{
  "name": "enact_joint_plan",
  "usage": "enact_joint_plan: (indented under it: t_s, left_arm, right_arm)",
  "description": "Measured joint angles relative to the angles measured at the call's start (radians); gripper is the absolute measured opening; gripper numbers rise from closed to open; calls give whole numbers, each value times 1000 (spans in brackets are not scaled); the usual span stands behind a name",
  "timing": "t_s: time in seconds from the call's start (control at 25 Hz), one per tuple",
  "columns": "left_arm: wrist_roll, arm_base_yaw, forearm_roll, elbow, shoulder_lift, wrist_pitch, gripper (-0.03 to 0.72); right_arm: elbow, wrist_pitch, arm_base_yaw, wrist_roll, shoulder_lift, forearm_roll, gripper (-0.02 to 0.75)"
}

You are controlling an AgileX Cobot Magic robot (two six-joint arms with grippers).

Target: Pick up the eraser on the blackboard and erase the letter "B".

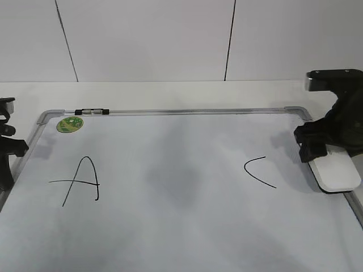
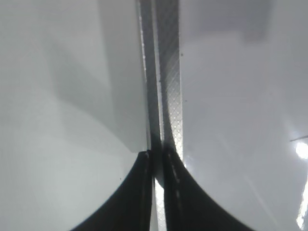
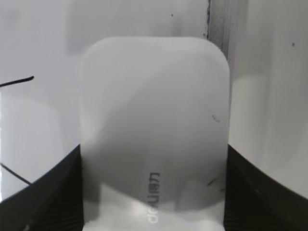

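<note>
A pale wall with two thin dark seams stands behind the white tabletop (image 1: 170,88), and most of the tabletop is covered by the blackboard (image 1: 181,226), a white dry-erase board in a grey metal frame with rounded corner caps.

The eraser (image 1: 336,172) is a white, rounded-rectangular plastic block with small grey lettering near one end, seen close up in the right wrist view (image 3: 154,130). It is at the board's right edge, toward the far right corner of the tabletop, and the right gripper (image 1: 317,148) grasps it, one black finger on each long side. It hangs just above the board.

Just left of the eraser a curved "C" (image 1: 260,171) is drawn in thin black marker; part of its stroke shows at the left edge of the right wrist view. An "A" (image 1: 79,181) stands on the left half of the board. Between these two letters the board surface is bare white with soft grey shading.

A small round green magnet (image 1: 70,124) lies near the board's far left corner, beside a small clip (image 1: 91,111) on the far frame rail.

The left gripper (image 2: 158,192) hangs over the board's left frame rail (image 2: 168,86) at the left edge of the tabletop, its fingers clenched almost together and holding nothing.
</note>
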Motion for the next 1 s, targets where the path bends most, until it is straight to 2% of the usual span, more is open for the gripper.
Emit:
enact_joint_plan:
  t_s: [1.0]
  left_arm:
    - [0, 0, -2, 0, 0, 0, 17]
  right_arm:
    - [0, -4, 0, 0, 49, -4, 536]
